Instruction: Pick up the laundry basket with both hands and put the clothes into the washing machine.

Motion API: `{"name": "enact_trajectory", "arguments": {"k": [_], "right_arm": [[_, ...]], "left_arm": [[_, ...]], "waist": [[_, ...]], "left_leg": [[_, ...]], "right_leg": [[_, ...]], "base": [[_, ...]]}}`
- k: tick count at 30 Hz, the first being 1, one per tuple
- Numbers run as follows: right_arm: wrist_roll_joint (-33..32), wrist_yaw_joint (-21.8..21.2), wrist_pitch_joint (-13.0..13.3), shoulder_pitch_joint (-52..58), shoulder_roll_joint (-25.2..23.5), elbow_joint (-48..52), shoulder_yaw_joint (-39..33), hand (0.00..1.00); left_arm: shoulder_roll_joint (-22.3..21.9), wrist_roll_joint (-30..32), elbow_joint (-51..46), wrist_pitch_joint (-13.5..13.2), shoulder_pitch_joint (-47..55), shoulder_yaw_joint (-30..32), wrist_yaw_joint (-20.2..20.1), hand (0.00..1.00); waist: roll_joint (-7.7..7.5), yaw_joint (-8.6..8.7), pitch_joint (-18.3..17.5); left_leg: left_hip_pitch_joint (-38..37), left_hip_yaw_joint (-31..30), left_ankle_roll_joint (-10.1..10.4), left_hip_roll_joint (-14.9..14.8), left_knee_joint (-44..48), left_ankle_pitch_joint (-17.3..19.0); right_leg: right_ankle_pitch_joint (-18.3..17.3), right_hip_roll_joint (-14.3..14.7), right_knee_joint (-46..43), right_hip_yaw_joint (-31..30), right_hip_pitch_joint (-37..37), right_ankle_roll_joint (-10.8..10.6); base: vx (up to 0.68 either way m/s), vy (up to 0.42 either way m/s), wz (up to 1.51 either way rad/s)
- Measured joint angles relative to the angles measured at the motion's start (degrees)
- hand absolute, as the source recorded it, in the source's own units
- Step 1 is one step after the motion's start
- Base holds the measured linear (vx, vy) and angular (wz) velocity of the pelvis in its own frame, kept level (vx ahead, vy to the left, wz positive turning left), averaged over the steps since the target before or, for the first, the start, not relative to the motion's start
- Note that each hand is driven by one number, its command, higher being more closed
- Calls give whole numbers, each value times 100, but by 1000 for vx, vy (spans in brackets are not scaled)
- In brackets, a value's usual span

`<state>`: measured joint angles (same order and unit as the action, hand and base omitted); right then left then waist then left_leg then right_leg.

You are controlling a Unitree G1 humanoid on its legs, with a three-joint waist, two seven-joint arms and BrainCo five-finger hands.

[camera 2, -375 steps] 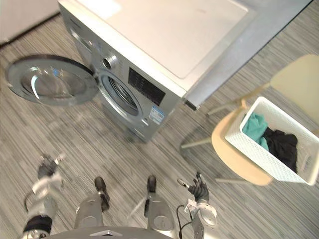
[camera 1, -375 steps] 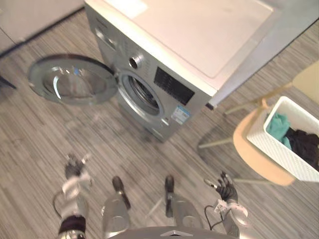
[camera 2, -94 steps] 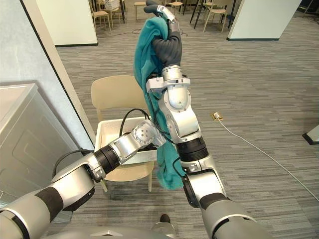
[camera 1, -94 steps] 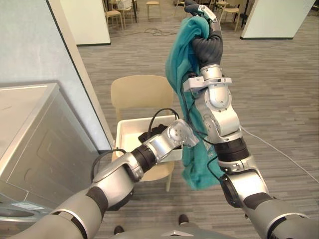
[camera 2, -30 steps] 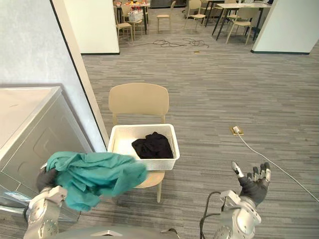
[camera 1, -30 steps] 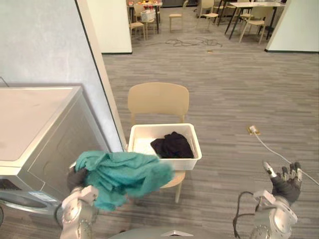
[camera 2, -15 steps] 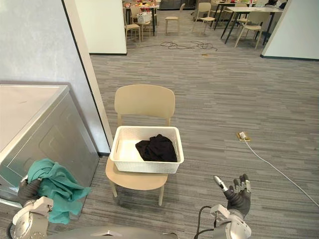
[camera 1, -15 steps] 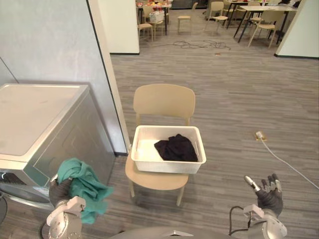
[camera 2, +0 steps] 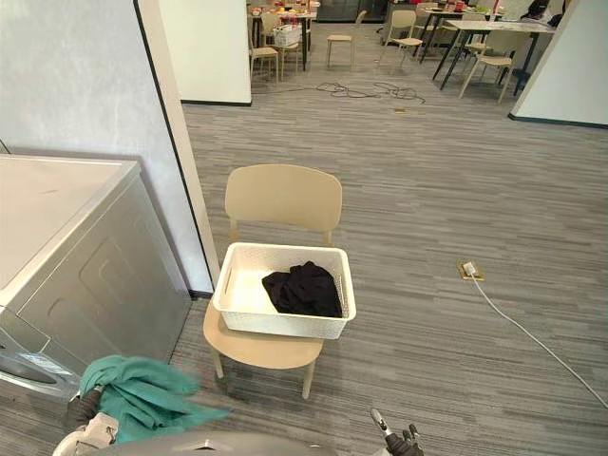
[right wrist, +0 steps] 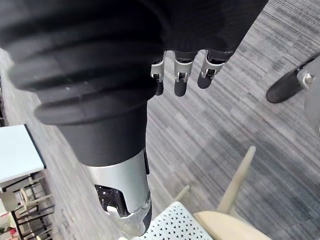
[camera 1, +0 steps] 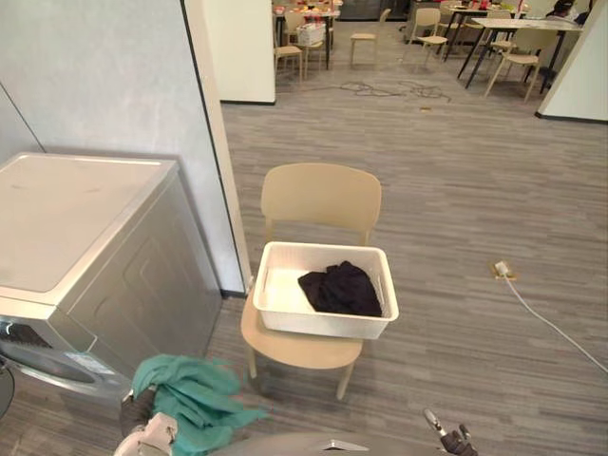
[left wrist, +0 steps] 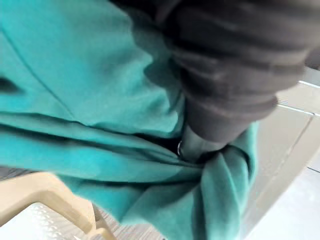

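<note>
Our left hand (camera 1: 139,410) is clenched in the teal garment (camera 1: 195,399), low beside the washing machine (camera 1: 76,218). Our right hand (right wrist: 181,82) hangs with fingers loose and apart, holding nothing. The laundry basket (camera 1: 323,326) sits on the chair (camera 1: 318,199), a black garment (camera 1: 340,288) inside it.

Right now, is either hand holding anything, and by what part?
The left hand grips the teal cloth by a bunched fold. The right hand is open and empty.

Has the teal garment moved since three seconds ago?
Yes. The teal garment went from above the white basket down to its left, beside the washing machine, in the left hand.
</note>
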<state>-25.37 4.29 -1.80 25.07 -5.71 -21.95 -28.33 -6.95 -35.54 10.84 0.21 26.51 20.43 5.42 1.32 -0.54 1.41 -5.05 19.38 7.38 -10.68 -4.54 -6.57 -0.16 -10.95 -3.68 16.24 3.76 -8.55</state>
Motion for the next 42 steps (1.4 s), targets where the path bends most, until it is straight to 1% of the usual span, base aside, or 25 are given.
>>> {"name": "enact_trajectory", "arguments": {"k": [3, 6, 10, 11, 13, 14, 15, 16, 17, 18, 19, 20, 21, 23, 28, 29, 30, 31, 32, 33, 34, 35, 37, 39, 42], "right_arm": [[111, -6, 30, -134, 75, -274, 387, 0], [259, -13, 32, -501, 222, -449, 955, 0], [488, 0, 37, -824, 396, -478, 1114, 0], [506, 7, 39, -924, 487, -497, 1116, 0], [524, 9, 43, -1035, 641, -534, 1114, 0], [548, 12, 61, -1085, 601, -595, 1082, 0], [549, 20, 72, -1138, 587, -628, 1066, 0], [550, 77, 112, -1192, 587, -592, 1046, 0], [549, 129, 120, -1147, 557, -595, 984, 0], [549, 144, 128, -1126, 556, -593, 966, 0], [548, 163, 143, -1077, 571, -589, 887, 0], [547, 216, 130, -1111, 543, -607, 793, 0], [547, 219, 117, -1145, 476, -605, 730, 0], [548, 219, 65, -1245, 235, -602, 564, 0], [548, 217, -4, -1581, 214, -719, 569, 0], [549, 218, -10, -1722, 212, -794, 558, 0], [551, 235, -49, -1777, 208, -814, 569, 0], [551, 240, -63, -1774, 205, -814, 575, 0], [549, 243, -105, -1744, 211, -818, 664, 0], [546, 230, -110, -1727, 215, -813, 723, 0], [546, 223, -112, -1682, 217, -794, 782, 0], [524, 209, -86, -1594, 179, -743, 774, 0], [421, 206, -14, -1393, 187, -681, 755, 0], [285, 208, 43, -1290, 194, -759, 673, 0], [215, 212, 38, -1222, 192, -1174, 446, 0]], "left_arm": [[32, -193, -2, -31, -67, 2, -5, 100], [98, -317, -3, -70, -243, -21, 2, 100], [141, -304, -15, -72, -364, -226, -8, 100], [152, -290, -44, -72, -400, -370, -37, 100], [172, -238, -81, -72, -476, -558, -65, 100], [203, -233, -107, -73, -626, -656, -75, 100], [241, -233, -132, -85, -648, -711, -82, 100], [240, -234, -122, -82, -649, -848, -82, 100], [243, -232, -136, -82, -702, -974, -86, 100], [243, -231, -137, -82, -734, -1028, -86, 100], [243, -231, -137, -76, -770, -1155, -84, 100], [243, -231, -122, -59, -845, -1194, -82, 100], [249, -231, -117, -58, -900, -1167, -79, 100], [261, -136, -159, -71, -1007, -1140, -78, 100], [396, -128, -135, -75, -1025, -1150, -80, 100], [408, -114, -134, -76, -1045, -1142, -79, 100], [375, 12, -137, -76, -1058, -1162, -73, 100], [363, 39, -138, -76, -1058, -1165, -71, 100], [323, 101, -135, -78, -1061, -1203, -60, 100], [330, 107, -117, -80, -1065, -1201, -56, 100], [372, 177, -111, -85, -1077, -1194, -37, 100], [369, 224, -114, -89, -1022, -1198, -37, 100], [376, 294, -93, -88, -976, -1314, -47, 100], [342, 382, 58, -82, -1006, -1535, -80, 100], [265, 448, 433, -68, -1204, -1884, -100, 100]], "waist": [[-105, -108, 236], [-69, -191, 827], [17, -202, 1002], [99, -213, 1056], [263, -219, 1110], [131, -249, 1170], [91, -302, 1186], [103, -267, 1178], [115, -226, 1166], [122, -212, 1157], [197, -179, 1047], [240, -153, 973], [169, -177, 987], [67, -237, 964], [-39, -323, 862], [-45, -367, 859], [-32, -373, 865], [-24, -359, 870], [31, -279, 904], [61, -248, 933], [39, -216, 969], [-24, -163, 959], [-215, -66, 959], [-242, 77, 976], [-153, 151, 983]], "left_leg": [[335, -10, 36, -132, 392, 120], [1113, -469, 61, -318, 1271, 403], [1633, -1196, -196, 4, 1091, -37], [1715, -1385, -419, 172, 932, -196], [1818, -1214, -1008, 204, 744, 49], [1851, -761, -1173, 151, 851, 457], [1912, -556, -1120, 86, 1187, 505], [1935, 23, -1107, -414, 2423, 630], [1679, 522, -1148, -923, 2792, 768], [1587, 717, -1149, -1115, 2796, 783], [1459, 1085, -1123, -1422, 2572, 625], [1363, 1148, -136, -1335, 2330, 516], [1416, 1102, -19, -1229, 2361, 548], [1624, 868, -142, -1062, 2886, 1043], [2038, 717, -518, -777, 4102, 2126], [2069, 732, -637, -607, 4155, 2246], [1978, 719, -780, -339, 4041, 2356], [1933, 702, -801, -281, 4002, 2386], [1786, 496, -868, -153, 3857, 2440], [1696, 392, -905, -75, 3747, 2461], [1424, 288, -1007, 111, 3406, 2429], [1206, 206, -1085, 278, 3081, 2355], [885, 167, -989, 630, 2576, 2250], [672, 181, -961, 764, 2336, 2230], [248, 79, -810, 832, 1851, 2234]], "right_leg": [[-317, -62, -663, 33, -401, 49], [-705, -115, -1470, 263, -828, 158], [-1184, -582, -2358, 1057, -1144, 158], [-1346, -807, -2630, 1386, -1102, 143], [-1396, -988, -2712, 2088, -785, 172], [-1342, -1186, -2470, 2524, -511, 207], [-1332, -1278, -2452, 2686, -410, 225], [-1290, -1357, -2351, 3240, 52, 181], [-1241, -1361, -2312, 3590, 370, 129], [-1218, -1360, -2299, 3713, 452, 89], [-1149, -1352, -2308, 3902, 507, -36], [-1010, -1428, -2300, 3995, 531, -180], [-868, -1487, -2252, 4045, 553, -171], [-146, -1521, -1893, 4127, 764, -65], [736, -1975, -1726, 4056, 960, 54], [1109, -2141, -1762, 3957, 887, 244], [1700, -2403, -2013, 3648, 787, 935], [1846, -2447, -2094, 3494, 742, 1147], [1672, -2422, -2641, 2589, 481, 1521], [1077, -2249, -3100, 2034, 247, 1368], [150, -1738, -3953, 1047, -302, 1077], [-413, -1219, -4583, 516, -759, 782], [-1009, -607, -5153, 399, -1477, 797], [-1302, -211, -4931, 569, -2049, 816], [-1176, 319, -3032, 845, -2394, 777]], "base": [[-11, -53, 11], [-87, -87, 42], [-20, -67, 123], [2, -66, 169], [-2, -49, 180], [6, 21, 139], [11, 47, 178], [3, 65, 159], [7, 62, 155], [73, 168, 114], [143, 270, 96], [168, 314, 84], [185, 316, 62], [219, 327, 43], [177, 384, 26], [147, 420, 35], [123, 352, 36], [138, 329, 68], [93, 167, 65], [152, 282, 84], [161, 240, 73], [169, 215, 72], [173, 105, 72], [267, 22, 69], [320, 9, 39]]}}
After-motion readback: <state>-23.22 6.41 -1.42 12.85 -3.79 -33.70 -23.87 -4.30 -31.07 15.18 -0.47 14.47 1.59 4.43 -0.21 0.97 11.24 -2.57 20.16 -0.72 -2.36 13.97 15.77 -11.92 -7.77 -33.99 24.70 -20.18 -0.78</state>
